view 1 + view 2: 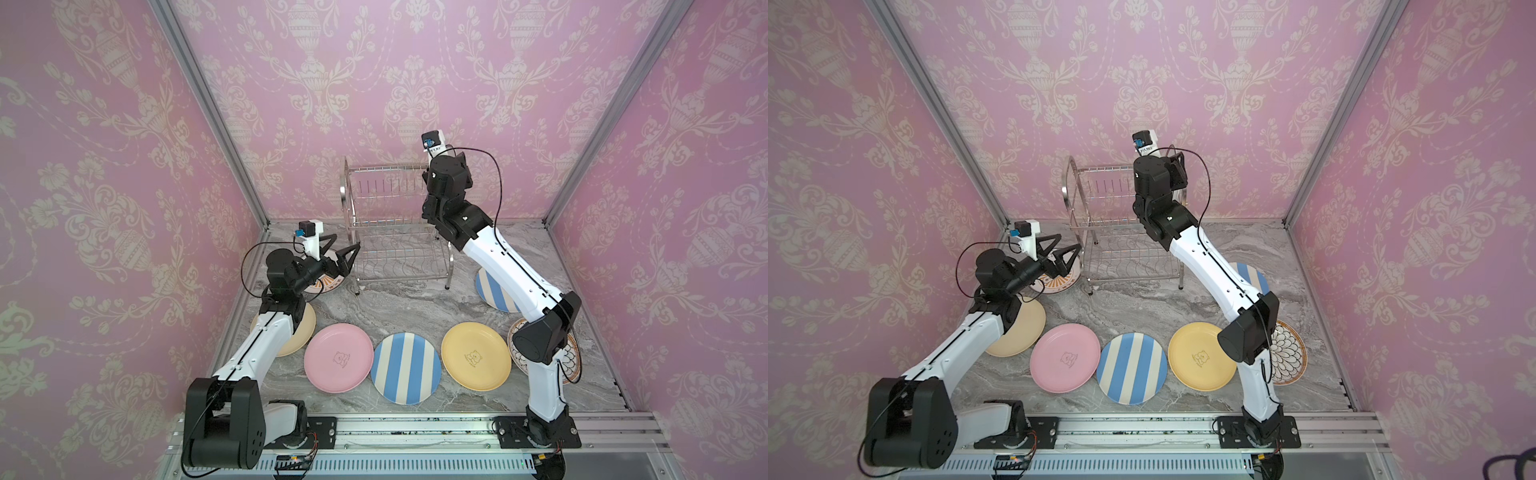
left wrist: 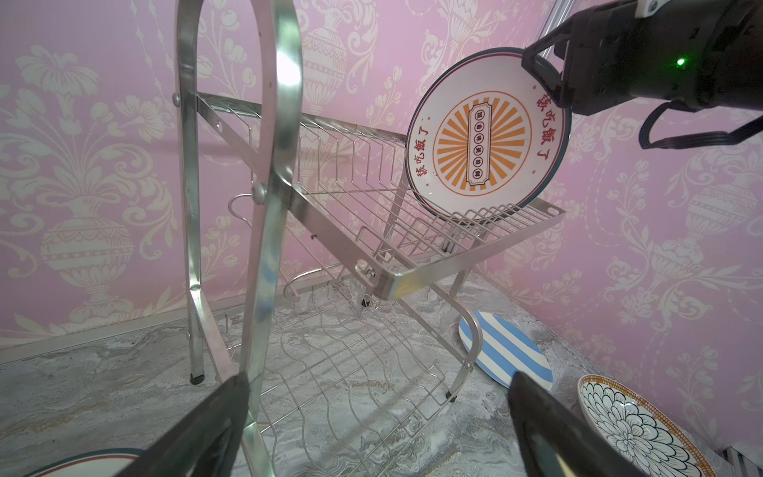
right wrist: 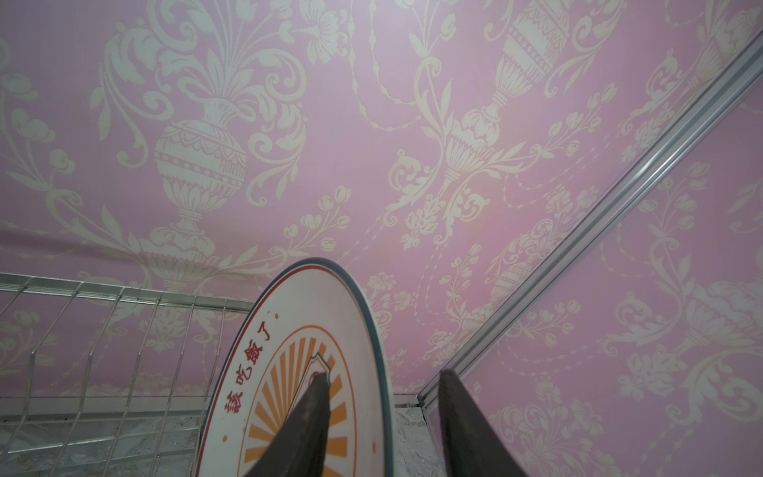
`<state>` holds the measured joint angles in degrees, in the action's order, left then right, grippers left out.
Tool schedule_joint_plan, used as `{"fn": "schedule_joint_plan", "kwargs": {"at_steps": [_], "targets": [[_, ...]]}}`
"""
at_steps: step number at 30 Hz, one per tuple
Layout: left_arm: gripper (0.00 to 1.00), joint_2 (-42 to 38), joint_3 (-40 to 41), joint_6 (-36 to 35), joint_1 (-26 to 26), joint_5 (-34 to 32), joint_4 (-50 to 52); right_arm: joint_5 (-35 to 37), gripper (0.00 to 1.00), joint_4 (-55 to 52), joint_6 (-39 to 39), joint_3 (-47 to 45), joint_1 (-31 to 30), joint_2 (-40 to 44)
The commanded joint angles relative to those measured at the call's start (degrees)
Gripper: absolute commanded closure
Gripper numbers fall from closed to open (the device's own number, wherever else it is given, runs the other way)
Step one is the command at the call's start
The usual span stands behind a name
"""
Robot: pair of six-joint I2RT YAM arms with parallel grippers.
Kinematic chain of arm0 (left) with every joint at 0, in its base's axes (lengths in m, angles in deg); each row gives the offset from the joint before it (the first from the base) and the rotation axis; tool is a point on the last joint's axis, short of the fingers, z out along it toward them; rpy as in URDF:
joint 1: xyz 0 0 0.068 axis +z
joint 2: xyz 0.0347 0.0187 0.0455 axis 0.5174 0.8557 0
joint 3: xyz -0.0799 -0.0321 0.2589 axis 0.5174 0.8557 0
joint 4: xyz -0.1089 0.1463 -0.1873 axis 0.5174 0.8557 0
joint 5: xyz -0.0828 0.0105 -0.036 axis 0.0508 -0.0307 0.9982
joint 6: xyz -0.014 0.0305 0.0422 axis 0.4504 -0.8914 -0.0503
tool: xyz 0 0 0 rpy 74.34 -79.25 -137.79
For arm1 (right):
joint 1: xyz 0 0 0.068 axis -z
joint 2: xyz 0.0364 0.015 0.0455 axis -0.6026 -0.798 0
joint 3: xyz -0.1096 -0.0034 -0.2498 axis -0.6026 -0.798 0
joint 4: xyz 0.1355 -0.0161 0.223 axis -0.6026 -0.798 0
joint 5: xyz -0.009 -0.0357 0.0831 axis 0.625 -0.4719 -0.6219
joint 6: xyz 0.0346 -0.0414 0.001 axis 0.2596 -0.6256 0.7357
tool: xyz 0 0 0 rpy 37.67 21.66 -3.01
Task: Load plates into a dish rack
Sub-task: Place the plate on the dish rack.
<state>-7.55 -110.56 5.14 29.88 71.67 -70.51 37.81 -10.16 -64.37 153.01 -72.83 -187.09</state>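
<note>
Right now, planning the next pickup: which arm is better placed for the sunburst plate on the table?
Left: the open left end effector hovers over that sunburst plate; right end effector is at the dish rack.

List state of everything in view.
dish rack: upright, one plate
racked sunburst plate: on edge, upper shelf
right tool: open, straddling its rim
left tool: open, empty
second sunburst plate: flat on table
pink plate: flat
yellow plate: flat
cream plate: flat
petal plate: flat
near striped plate: flat
far striped plate: flat
</note>
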Motion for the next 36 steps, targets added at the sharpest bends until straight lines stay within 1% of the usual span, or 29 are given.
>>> {"fn": "schedule_joint_plan", "kwargs": {"at_steps": [1,2,4,5,7,9,10,12,13,15,17,19,23,25,28,30,33,36], "targets": [[0.01,-1.4,-0.8,-1.6,0.4,-1.1,1.4,-0.3,0.48,-10.4,5.8,4.1,-0.5,3.5],[0.01,-1.6,-0.9,-1.7,0.5,-1.1,1.6,-1.4,0.47,-16.9,10.2,6.5,-0.5,3.6],[0.01,-1.9,-1.2,-2.3,0.4,-1.5,2.7,-5.7,0.46,-31.5,20.5,11.9,-0.4,3.8],[0.01,-2.0,-1.5,-2.6,0.5,-1.7,3.1,-7.7,0.47,-36.5,24.5,13.1,-0.3,4.2],[0.01,-2.0,-2.6,-2.9,0.6,-2.5,4.4,-11.7,0.48,-42.4,31.6,11.4,-0.2,6.6],[0.01,-1.9,-4.9,-2.7,0.8,-2.5,7.0,-15.9,0.49,-42.4,37.1,5.4,-0.3,10.6],[0.01,-2.0,-6.0,-2.6,0.9,-2.6,8.7,-19.1,0.49,-40.4,39.4,0.3,-0.3,13.3],[0.01,-2.2,-6.2,-1.5,0.9,-2.9,8.8,-23.0,0.49,-35.8,43.5,-8.3,0.0,17.8],[0.01,-2.2,-6.0,-1.3,1.0,-2.9,8.4,-24.3,0.49,-33.9,45.3,-12.0,0.1,19.4],[0.01,-1.7,-5.5,-0.9,0.9,-3.6,8.2,-24.2,0.48,-31.8,48.4,-16.5,0.4,21.3],[0.01,-1.2,-5.4,-1.0,1.0,-3.6,8.3,-24.0,0.48,-28.9,49.6,-19.5,0.7,21.9],[0.01,-0.9,-5.4,-1.3,1.1,-3.1,8.0,-24.1,0.48,-26.3,49.7,-20.5,0.8,21.3],[0.01,-1.0,-5.5,-2.1,1.5,-4.0,8.7,-24.5,0.46,-27.3,50.1,-16.8,1.3,16.5],[0.01,-1.2,-5.1,-2.4,2.1,-4.0,8.6,-23.5,0.46,-28.8,51.4,-15.2,1.9,14.6],[0.01,-1.5,-4.4,-2.4,2.6,-4.3,8.0,-22.0,0.46,-26.5,52.0,-16.7,2.7,14.0],[0.01,-1.5,-4.2,-2.2,2.9,-4.4,7.7,-20.5,0.47,-25.0,51.5,-17.1,2.7,13.4],[0.01,-1.0,-4.3,-1.9,3.4,-3.9,7.0,-19.1,0.49,-25.5,50.7,-14.9,2.7,11.5],[0.01,-0.5,-4.4,-1.1,4.0,-3.6,5.9,-17.6,0.54,-26.1,49.2,-12.3,2.5,10.1]]}}
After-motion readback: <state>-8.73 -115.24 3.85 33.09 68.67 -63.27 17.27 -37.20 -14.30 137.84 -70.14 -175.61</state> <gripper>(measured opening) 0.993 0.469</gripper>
